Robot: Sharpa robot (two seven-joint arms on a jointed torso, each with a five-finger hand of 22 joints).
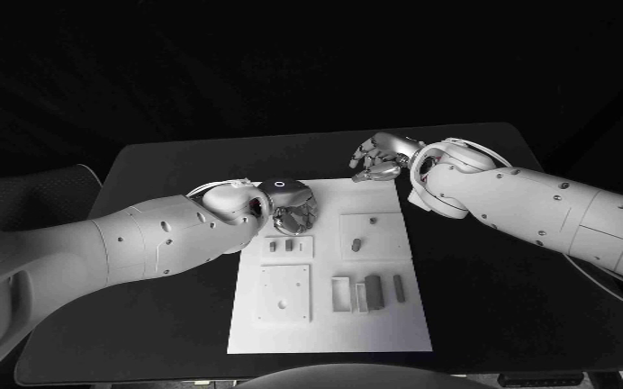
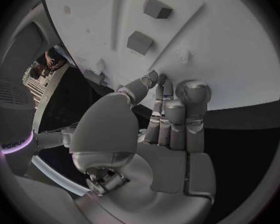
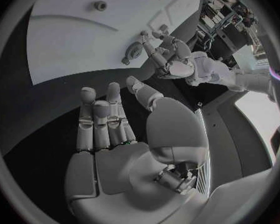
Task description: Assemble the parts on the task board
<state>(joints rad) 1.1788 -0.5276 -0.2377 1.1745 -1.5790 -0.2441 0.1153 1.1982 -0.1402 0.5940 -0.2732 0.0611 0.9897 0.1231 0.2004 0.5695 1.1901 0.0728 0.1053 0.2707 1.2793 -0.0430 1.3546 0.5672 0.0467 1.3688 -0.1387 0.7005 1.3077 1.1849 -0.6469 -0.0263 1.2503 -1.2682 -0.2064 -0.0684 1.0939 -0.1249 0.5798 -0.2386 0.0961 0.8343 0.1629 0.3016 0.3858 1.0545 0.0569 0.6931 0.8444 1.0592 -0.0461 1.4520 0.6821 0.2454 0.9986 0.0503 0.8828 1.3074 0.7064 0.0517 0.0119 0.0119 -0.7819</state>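
The white task board point(image 1: 325, 317) lies in the middle of the black table. Grey parts lie on it: two small blocks point(image 1: 281, 247), a peg point(image 1: 353, 245), a stud point(image 1: 370, 221) and long bars point(image 1: 374, 290). My left hand point(image 1: 293, 209) is over the board's far left corner with its fingertips down at the surface. In the left wrist view its thumb point(image 2: 143, 87) lies close against the fingers point(image 2: 171, 109), near two blocks point(image 2: 140, 41); whether a part sits between them is hidden. My right hand point(image 1: 381, 157) hovers just past the board's far right corner, its palm point(image 3: 115, 159) bare and its fingers partly curled.
A square plate point(image 1: 284, 293) and a narrow frame point(image 1: 340, 294) sit on the board's near half. Black table point(image 1: 493, 317) surrounds the board on all sides. In the right wrist view a grey oval piece point(image 3: 132, 52) lies by the left hand point(image 3: 177, 64).
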